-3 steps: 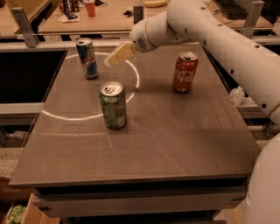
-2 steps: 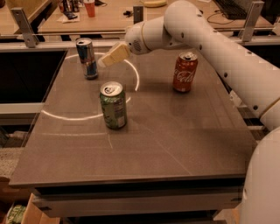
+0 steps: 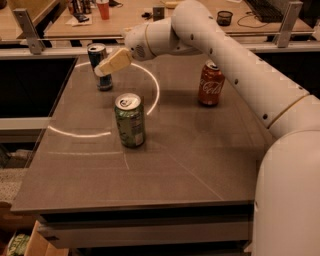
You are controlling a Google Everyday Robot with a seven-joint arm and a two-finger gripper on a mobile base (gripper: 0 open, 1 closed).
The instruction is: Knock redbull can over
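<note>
Worktop: The dark brown worktop filled most of the view. Its near edge ran across the bottom, and its far edge met a metal rail.
My arm: My white arm rose from the lower right corner. It reached over the far half of the worktop toward the left, clear of the surface.
Far desk: A lighter wooden desk stood behind the rail. It carried a red cup and a small dark pot. The other bits on it were too small for me to tell.
Light arc: A bright curved reflection lay on the worktop. It swept from the far left part round behind the green can and on toward the left edge.
Green can: The green can stood upright left of the middle. It was the nearest of the three cans to the camera and well apart from the other two.
Coca-Cola can: The red Coca-Cola can stood upright toward the far right, seen just below my forearm.
Redbull can: The redbull can stood upright near the far left corner of the worktop, slim and blue-and-silver with its silver top showing.
Gripper: My tan gripper pointed down and to the left at the end of my arm. Its tip lay across the redbull can's upper half as seen from the camera. I could not tell whether it touched the can, but it was spread wide open.
</note>
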